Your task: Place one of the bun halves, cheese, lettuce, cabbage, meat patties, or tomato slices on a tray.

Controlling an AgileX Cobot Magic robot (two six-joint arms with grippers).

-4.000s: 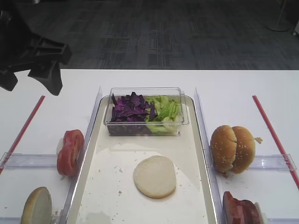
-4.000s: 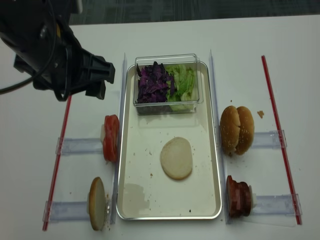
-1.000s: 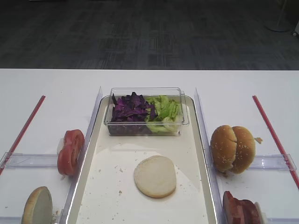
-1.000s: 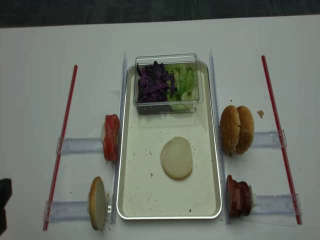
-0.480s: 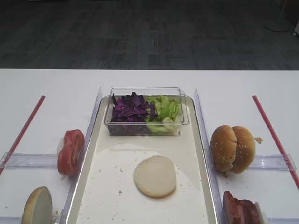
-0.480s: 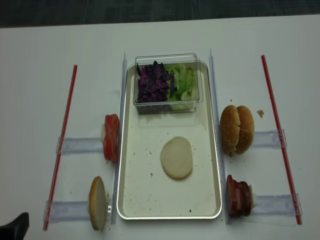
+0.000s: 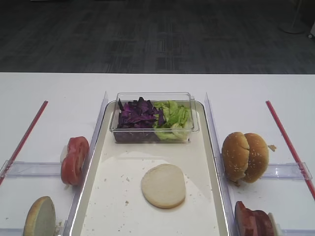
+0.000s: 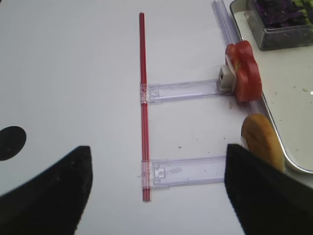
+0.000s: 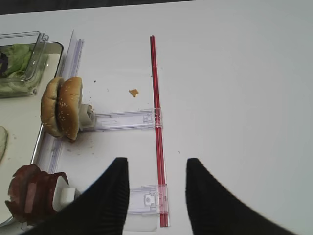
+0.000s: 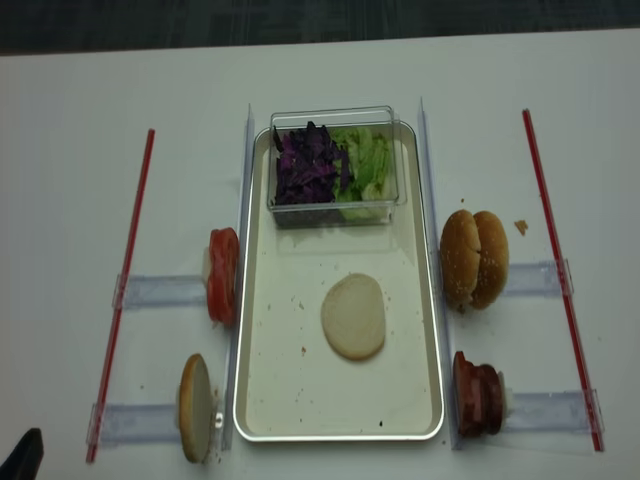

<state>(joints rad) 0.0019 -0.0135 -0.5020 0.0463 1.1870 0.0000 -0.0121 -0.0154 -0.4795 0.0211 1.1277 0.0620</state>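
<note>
- The tray point(image 10: 262, 400) lies lengthwise in the middle of the white table point(image 10: 70, 90), crumbs speckling its cream floor.
- A flat bun half point(image 10: 352, 316), pale cut face up, rests on the tray floor just toward 5 o'clock of the tray's centre — touching nothing else.
- At the tray's 12 o'clock end stands a clear plastic box point(image 10: 334, 113); inside it the cabbage point(image 10: 305, 165) fills the 9 o'clock half and the lettuce point(image 10: 365, 160) the 3 o'clock half, the two touching.
- Off the tray at 9 o'clock the tomato slices point(image 10: 222, 274) stand on edge against a clear holder; toward 7 o'clock another bun half point(image 10: 195, 406) stands on edge too.
- At 3 o'clock two sesame-seeded bun halves point(image 10: 474, 258) stand on edge side by side; toward 5 o'clock stand the meat patties point(image 10: 477, 391).
- A red strip point(image 10: 125, 280) runs along the table at each outer side.
- The left gripper point(image 8: 156, 196) hovers over the table toward 8 o'clock of the tomato slices, jaws spread wide, nothing between them.
- The right gripper point(image 9: 155, 196) hovers at 6 o'clock of the right-hand red strip — its dark fingers point(image 9: 108, 200) parted and bare.
</note>
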